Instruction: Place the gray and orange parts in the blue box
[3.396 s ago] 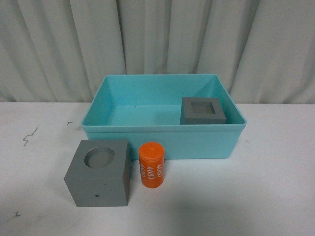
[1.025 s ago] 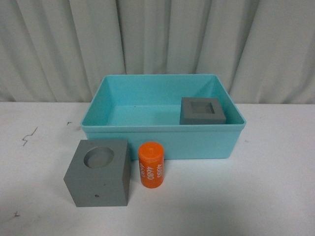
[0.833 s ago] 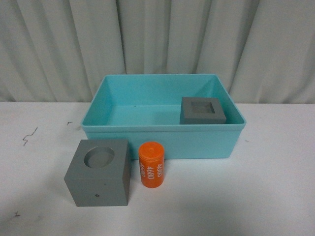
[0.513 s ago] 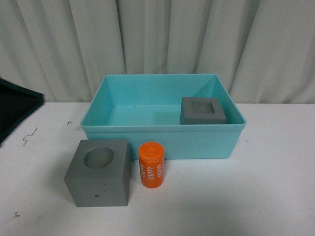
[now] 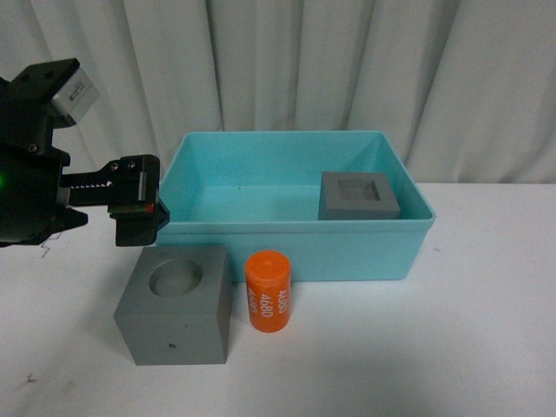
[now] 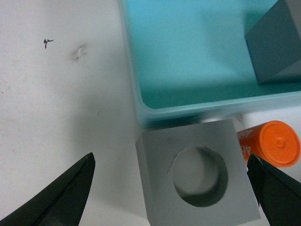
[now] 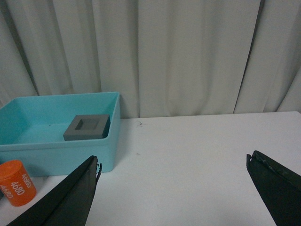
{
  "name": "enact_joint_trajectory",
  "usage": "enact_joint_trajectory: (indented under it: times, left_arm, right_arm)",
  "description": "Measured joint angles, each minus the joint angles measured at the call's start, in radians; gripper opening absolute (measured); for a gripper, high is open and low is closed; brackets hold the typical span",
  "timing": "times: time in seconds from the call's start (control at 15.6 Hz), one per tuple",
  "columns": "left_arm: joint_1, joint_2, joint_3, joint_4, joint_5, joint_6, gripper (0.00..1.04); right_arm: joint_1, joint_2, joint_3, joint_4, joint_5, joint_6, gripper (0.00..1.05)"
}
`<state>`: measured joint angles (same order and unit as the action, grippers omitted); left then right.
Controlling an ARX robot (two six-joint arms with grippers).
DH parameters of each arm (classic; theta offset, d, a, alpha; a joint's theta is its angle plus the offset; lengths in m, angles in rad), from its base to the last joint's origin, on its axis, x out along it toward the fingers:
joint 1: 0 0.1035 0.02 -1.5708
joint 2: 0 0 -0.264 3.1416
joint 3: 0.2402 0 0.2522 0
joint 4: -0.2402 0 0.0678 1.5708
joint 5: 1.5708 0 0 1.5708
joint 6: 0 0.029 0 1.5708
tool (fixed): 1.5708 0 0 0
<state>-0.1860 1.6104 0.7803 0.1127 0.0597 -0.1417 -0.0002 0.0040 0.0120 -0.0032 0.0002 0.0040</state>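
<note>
The left gripper [image 6: 170,157] hangs wide apart above the recessed gray cube [image 5: 174,304]. The right gripper [image 7: 172,159] gapes too.

A white worktop [image 5: 486,330] fills the foreground. Behind it a pale, pleated curtain [image 5: 287,61] hangs across the whole back. A small dark mark [image 6: 46,43] and a faint gray smudge [image 6: 79,51] lie near each other on the worktop. Another tiny speck [image 5: 29,379] sits at its front left.
</note>
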Motion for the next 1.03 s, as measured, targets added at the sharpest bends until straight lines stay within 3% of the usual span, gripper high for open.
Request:
enact_joint_trajectory:
  times: [1.03]
  left_arm:
    - [-0.065, 0.235, 0.059, 0.009, -0.085, 0.045, 0.95]
  right_arm:
    - [0.0, 0.0, 0.0, 0.0, 0.0, 0.0, 0.98]
